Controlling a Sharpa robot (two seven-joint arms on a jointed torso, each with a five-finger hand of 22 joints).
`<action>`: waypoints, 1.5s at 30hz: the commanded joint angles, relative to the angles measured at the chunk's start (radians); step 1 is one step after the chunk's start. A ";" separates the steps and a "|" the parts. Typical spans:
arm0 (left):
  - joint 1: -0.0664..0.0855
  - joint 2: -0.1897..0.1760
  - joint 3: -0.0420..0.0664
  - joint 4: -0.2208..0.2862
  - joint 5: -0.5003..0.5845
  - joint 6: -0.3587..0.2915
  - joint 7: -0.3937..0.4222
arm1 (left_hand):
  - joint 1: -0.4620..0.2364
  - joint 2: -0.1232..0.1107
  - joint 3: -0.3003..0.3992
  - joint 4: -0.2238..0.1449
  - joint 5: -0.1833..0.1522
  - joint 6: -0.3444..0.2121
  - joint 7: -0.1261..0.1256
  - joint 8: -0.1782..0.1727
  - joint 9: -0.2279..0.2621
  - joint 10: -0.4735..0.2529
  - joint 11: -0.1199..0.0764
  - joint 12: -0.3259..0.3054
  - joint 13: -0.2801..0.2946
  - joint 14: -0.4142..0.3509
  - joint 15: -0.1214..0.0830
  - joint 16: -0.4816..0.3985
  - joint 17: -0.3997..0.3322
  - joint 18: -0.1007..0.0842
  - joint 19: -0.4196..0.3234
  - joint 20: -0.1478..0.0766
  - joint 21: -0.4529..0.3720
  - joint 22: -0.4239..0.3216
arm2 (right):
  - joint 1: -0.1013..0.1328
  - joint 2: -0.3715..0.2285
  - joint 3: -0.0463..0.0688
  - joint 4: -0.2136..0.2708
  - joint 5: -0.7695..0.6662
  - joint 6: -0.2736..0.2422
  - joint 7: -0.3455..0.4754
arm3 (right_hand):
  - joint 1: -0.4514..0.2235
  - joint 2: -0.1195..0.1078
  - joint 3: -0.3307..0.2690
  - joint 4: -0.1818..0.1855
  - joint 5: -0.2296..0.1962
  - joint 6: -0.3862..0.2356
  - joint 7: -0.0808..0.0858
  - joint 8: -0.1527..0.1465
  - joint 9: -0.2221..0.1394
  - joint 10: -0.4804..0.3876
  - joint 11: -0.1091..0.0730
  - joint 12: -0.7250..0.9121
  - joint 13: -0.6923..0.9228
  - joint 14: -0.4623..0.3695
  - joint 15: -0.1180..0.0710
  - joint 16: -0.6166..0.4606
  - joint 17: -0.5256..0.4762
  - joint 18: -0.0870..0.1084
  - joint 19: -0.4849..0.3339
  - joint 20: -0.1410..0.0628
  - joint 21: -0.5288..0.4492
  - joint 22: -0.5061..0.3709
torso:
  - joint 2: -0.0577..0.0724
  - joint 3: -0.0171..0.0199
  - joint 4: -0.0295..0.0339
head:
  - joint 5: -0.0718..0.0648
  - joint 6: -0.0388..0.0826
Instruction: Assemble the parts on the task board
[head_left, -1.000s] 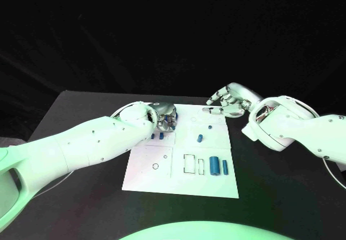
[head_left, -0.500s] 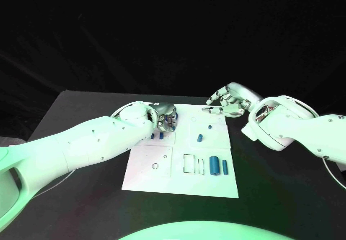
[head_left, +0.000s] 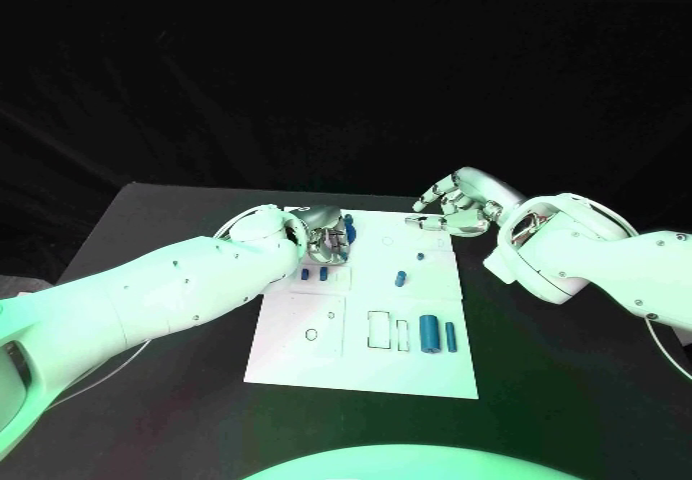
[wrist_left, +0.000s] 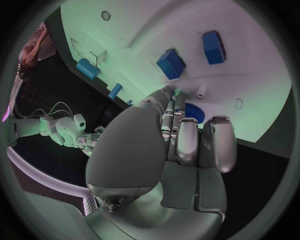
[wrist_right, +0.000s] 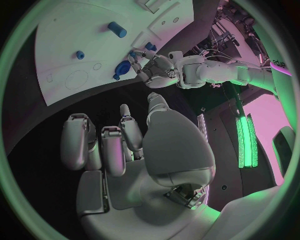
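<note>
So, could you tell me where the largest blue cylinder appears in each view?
Head view: largest blue cylinder on the task board's near right, beside a thinner cylinder.
Left wrist view: cylinder at the board's edge.
Right wrist view: largest cylinder out of view.
Shared landmark: the left hand.

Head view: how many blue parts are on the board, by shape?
Blocks: 2
Long cylinders: 3
Small studs: 2
Disc at left hand: 1
Total: 8
</note>
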 joint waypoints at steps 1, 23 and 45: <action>0.001 -0.013 0.007 0.019 0.063 -0.041 0.010 | -0.007 0.000 0.008 0.000 0.004 0.006 0.001 -0.003 -0.001 0.006 0.000 -0.005 0.000 0.006 -0.008 0.000 -0.003 -0.008 0.008 0.002 0.006 0.108 | 0.000 0.000 0.000 -0.002 -0.006 0.004 0.007 | -0.001 0.006 -0.004 0.001 0.003 -0.001 -0.003 0.005 -0.001 0.003 -0.006 0.002 0.001 0.072 -0.007 -0.004 0.123 0.015 0.001 -0.002 -0.001 0.066 | -0.001 -0.0003 0.0011 | 0.001 0.003; 0.007 -0.165 0.045 0.121 0.107 -0.033 -0.025 | -0.014 -0.003 0.012 -0.004 0.004 0.014 -0.001 -0.004 -0.002 0.016 -0.002 -0.010 0.001 0.004 -0.010 -0.006 -0.016 -0.009 0.012 0.001 0.011 0.114 | 0.000 -0.003 0.000 -0.005 -0.006 0.005 0.006 | -0.001 0.006 -0.004 0.001 0.003 -0.001 -0.003 0.005 -0.001 0.003 -0.006 0.002 0.001 0.072 -0.007 -0.004 0.123 0.015 0.001 -0.002 -0.001 0.066 | -0.004 -0.0018 0.0067 | 0.004 0.003; -0.002 -0.125 0.037 0.073 0.109 -0.006 -0.018 | -0.016 -0.004 0.013 -0.004 0.004 0.016 -0.002 -0.005 -0.002 0.018 -0.003 -0.012 0.001 0.004 -0.010 -0.007 -0.019 -0.009 0.013 0.001 0.012 0.114 | -0.001 -0.002 0.000 -0.005 -0.006 0.006 0.007 | -0.001 0.007 -0.006 0.001 0.004 0.001 -0.003 0.007 -0.001 0.003 -0.007 0.002 0.000 0.072 -0.007 -0.005 0.121 0.016 0.001 -0.002 -0.002 0.066 | -0.003 -0.0005 0.0053 | 0.003 -0.002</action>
